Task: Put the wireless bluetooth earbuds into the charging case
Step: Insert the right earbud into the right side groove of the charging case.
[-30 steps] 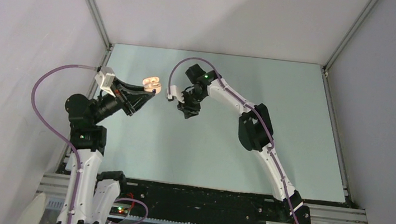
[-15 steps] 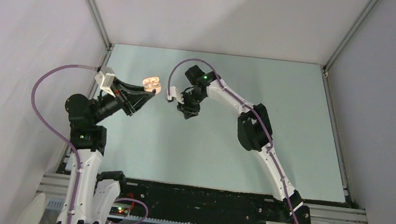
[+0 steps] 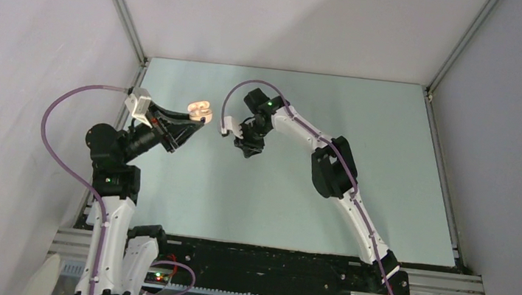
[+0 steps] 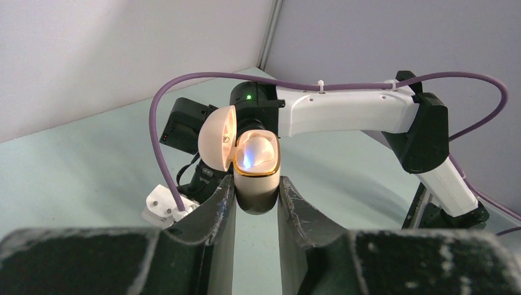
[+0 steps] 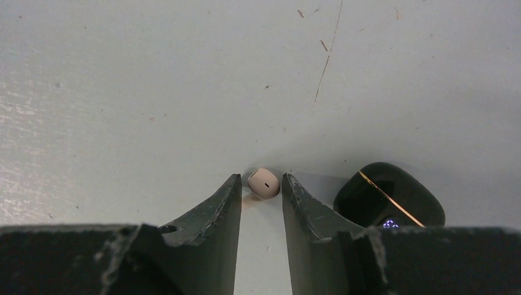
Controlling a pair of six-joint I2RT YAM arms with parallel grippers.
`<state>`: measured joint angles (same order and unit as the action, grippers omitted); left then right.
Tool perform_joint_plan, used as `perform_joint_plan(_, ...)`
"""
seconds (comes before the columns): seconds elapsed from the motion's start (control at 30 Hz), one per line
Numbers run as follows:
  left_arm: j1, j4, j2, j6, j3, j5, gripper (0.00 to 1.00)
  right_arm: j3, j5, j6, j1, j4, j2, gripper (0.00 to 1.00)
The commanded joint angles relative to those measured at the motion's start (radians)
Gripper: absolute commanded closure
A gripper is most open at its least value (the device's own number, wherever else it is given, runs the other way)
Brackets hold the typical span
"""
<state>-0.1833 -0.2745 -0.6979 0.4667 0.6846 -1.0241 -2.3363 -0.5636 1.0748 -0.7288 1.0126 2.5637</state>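
Right wrist view shows one pale cream earbud (image 5: 264, 182) lying on the table (image 5: 153, 92) between the tips of the right gripper (image 5: 262, 178). Its jaws stand narrowly spread around the bud, a thin gap seeming to show on each side, while a black charging case (image 5: 388, 195), apparently closed, rests near it at 3 o'clock. For a good pick I judge the jaws should close slowly and centred, because such a smooth bud can slip out forward. At about 10 o'clock from this gripper in the top view, the left gripper (image 4: 255, 184) pinches the cream charging case (image 4: 255, 196), its lid (image 4: 218, 138) open.
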Motion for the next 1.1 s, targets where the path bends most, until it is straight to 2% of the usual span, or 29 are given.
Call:
perform_joint_plan(0.0, -0.01, -0.027, 0.002, -0.007, 0.013, -0.006, 1.0, -0.037, 0.009, 0.004, -0.002, -0.014, 0.014, 0.67)
perform_joint_plan(0.1, -0.011, -0.027, -0.002, -0.009, 0.013, -0.006, 1.0, -0.039, 0.012, 0.008, -0.004, -0.013, 0.016, 0.72)
perform_joint_plan(0.2, -0.01, -0.028, -0.009, -0.013, 0.007, -0.005, 1.0, -0.036, 0.006, 0.005, -0.003, -0.011, 0.007, 0.86)
perform_joint_plan(0.23, -0.01, -0.029, -0.011, -0.017, 0.006, -0.004, 1.0, -0.033, 0.003, 0.003, -0.002, -0.015, -0.009, 0.96)
perform_joint_plan(0.3, -0.01, -0.035, -0.022, -0.023, 0.0, -0.001, 1.0, -0.002, 0.007, -0.024, 0.002, -0.049, -0.061, 1.0)
perform_joint_plan(0.4, -0.007, -0.064, -0.055, -0.031, -0.006, 0.006, 1.0, 0.151, 0.011, -0.079, 0.01, -0.142, -0.185, 1.0)
perform_joint_plan(0.67, 0.039, -0.304, -0.227, 0.013, 0.024, 0.038, 1.0, 0.643, 0.093, -0.215, 0.024, -0.555, -0.733, 1.0)
perform_joint_plan(0.8, 0.1, -0.442, -0.283, 0.062, 0.03, 0.04, 1.0, 0.862, 0.227, -0.273, -0.005, -0.927, -1.033, 1.0)
perform_joint_plan(0.87, 0.122, -0.502, -0.305, 0.091, 0.027, 0.046, 1.0, 0.972, 0.286, -0.27, -0.034, -1.104, -1.12, 1.0)
perform_joint_plan(0.97, 0.143, -0.561, -0.32, 0.138, 0.025, 0.056, 1.0, 0.997, 0.359, -0.24, -0.101, -1.241, -1.167, 1.0)
perform_joint_plan(1.07, 0.171, -0.585, -0.288, 0.108, 0.008, 0.055, 1.0, 0.998, 0.435, -0.229, -0.156, -1.346, -1.18, 1.0)
